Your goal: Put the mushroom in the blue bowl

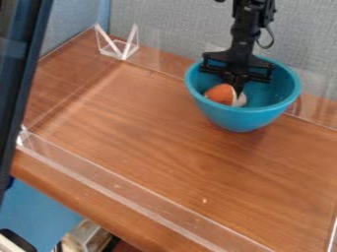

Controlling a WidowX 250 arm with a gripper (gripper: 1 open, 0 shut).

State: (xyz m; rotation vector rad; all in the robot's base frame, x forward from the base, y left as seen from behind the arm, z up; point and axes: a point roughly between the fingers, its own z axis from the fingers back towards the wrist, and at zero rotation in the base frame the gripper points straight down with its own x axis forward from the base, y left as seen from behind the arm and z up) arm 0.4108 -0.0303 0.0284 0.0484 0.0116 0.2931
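End effector (235,83) closed narrow, inside blue bowl (242,116); mushroom (224,94) inside too.

Blk robot arm (247,30), thin blk cable (267,37)

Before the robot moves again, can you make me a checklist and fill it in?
1. Blue bowl upright on the table: ok.
2. Mushroom inside the bowl's rim: ok, its orange-red cap and pale stem show there.
3. Gripper down at the bowl: ok, it reaches in over the mushroom.
4. Mushroom let go: cannot tell, the fingertips are too dark and small to see.
5. White wire-like stand out of the gripper's way: ok, it stands off to the side.
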